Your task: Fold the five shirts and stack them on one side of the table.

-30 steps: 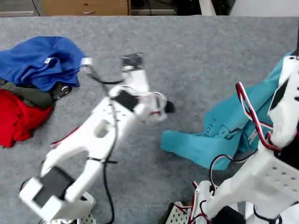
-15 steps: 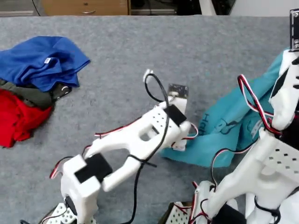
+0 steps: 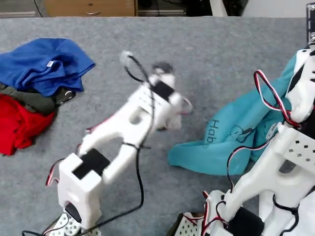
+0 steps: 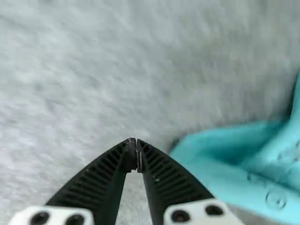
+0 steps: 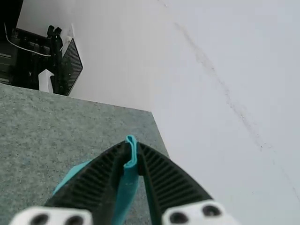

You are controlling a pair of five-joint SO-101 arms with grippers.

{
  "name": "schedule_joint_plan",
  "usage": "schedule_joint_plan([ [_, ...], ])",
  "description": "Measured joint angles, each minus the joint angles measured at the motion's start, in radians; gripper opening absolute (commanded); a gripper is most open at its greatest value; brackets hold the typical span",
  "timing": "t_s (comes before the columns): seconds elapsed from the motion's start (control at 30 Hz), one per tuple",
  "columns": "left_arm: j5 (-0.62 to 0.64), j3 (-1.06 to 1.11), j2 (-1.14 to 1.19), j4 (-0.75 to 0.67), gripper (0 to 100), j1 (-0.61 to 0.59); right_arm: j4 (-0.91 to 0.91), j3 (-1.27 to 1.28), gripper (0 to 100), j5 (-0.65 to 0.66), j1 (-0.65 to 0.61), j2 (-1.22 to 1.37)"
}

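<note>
teal shirt [image 3: 231, 142] trailing at 4 o'clock, edge lifted | blue shirt [image 3: 44, 61] overlying olive shirt [image 3: 32, 100] at 10 | red shirt [image 3: 17, 125] bunching at 9

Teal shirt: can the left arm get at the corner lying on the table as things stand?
Probably yes. The left gripper hangs shut over bare table right beside the teal shirt, with nothing between them; it would need to open first. The right gripper is shut on another part.
</note>
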Motion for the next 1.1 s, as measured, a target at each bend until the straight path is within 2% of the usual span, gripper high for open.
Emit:
schedule_joint_plan([
  [0.07,0.000,-0.051,0.002,0.025,2,-0.055,-0.003,0.005,0.4,0.000,-0.052,0.000],
  [0.17,0.003,-0.086,0.008,0.055,6,-0.057,-0.006,0.011,0.4,0.000,-0.100,0.000],
  [0.27,0.023,-0.092,0.008,0.083,19,0.008,-0.006,0.014,0.4,0.043,-0.097,0.000],
  [0.37,0.095,-0.091,0.008,0.091,30,0.100,-0.006,0.018,0.4,0.094,-0.044,0.000],
  [0.47,0.146,-0.069,0.015,0.089,32,0.170,-0.006,0.018,0.4,0.117,0.003,0.000],
  [0.67,0.160,0.023,0.140,-0.035,32,0.259,-0.006,0.037,0.4,0.163,0.015,0.000],
  [0.77,0.160,0.029,0.239,-0.061,29,0.282,-0.015,0.043,0.4,0.164,0.014,0.000],
  [0.97,0.163,-0.051,0.334,-0.063,2,0.279,-0.021,0.043,0.4,0.164,0.014,0.000],
  [1.1,0.163,-0.135,0.351,-0.017,2,0.201,-0.023,0.061,0.4,0.164,0.002,0.000],
])
